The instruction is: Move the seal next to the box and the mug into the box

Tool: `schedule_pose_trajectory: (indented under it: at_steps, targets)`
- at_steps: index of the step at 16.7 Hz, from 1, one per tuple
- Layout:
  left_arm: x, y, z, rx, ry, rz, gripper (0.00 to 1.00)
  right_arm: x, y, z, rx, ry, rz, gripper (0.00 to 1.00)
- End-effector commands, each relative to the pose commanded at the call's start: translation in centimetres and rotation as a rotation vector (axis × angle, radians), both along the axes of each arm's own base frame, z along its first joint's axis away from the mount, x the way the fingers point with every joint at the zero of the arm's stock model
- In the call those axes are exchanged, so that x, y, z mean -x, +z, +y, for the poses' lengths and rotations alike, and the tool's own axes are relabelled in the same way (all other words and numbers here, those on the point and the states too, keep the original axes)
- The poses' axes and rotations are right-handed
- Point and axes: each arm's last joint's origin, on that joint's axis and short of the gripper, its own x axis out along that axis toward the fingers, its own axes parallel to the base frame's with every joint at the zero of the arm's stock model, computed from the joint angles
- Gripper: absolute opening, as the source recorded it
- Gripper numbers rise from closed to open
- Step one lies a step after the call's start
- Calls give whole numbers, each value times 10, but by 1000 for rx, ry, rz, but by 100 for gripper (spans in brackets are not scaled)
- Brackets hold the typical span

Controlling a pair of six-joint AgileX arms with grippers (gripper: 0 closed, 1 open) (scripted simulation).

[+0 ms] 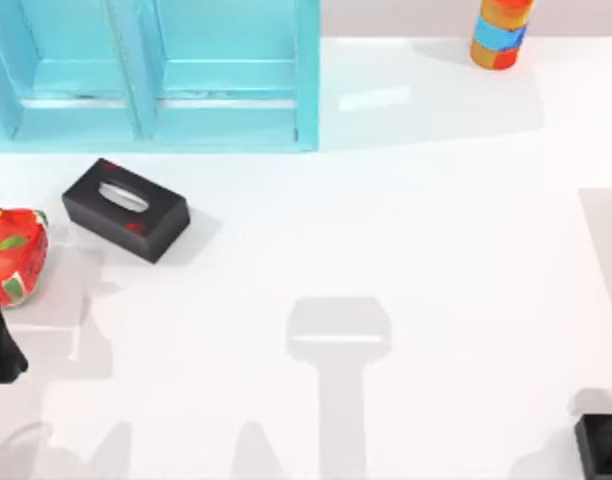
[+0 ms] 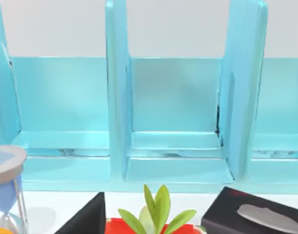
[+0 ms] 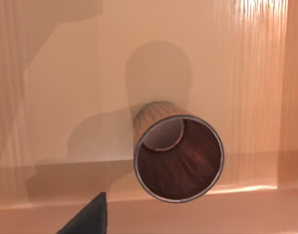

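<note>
The mug, a brown cylinder with a dark inside, stands with its mouth toward my right wrist camera, inside the tan wooden box. Nothing grips it. One black fingertip of my right gripper shows well to one side of the mug, so that gripper is open above it. The seal, a black block with a red knob, sits at the table's front right corner, cut off by the top view's edge. My left arm is parked at the table's left edge, and its fingertip is also set wide, so it is open.
A blue shelf unit fills the back left. A flat black tissue box lies in front of it, with a red strawberry-like pot to its left. An orange-and-blue cylinder stands at the back right. An hourglass shows in the left wrist view.
</note>
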Motion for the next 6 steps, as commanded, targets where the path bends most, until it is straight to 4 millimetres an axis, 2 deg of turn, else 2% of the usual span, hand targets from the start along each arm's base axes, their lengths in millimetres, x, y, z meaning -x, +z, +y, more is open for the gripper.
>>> schedule_pose_trajectory:
  at_steps: [6]
  targets:
    - [0,0,0,0,0,0,100,-4,8,0,-67,28,55,100]
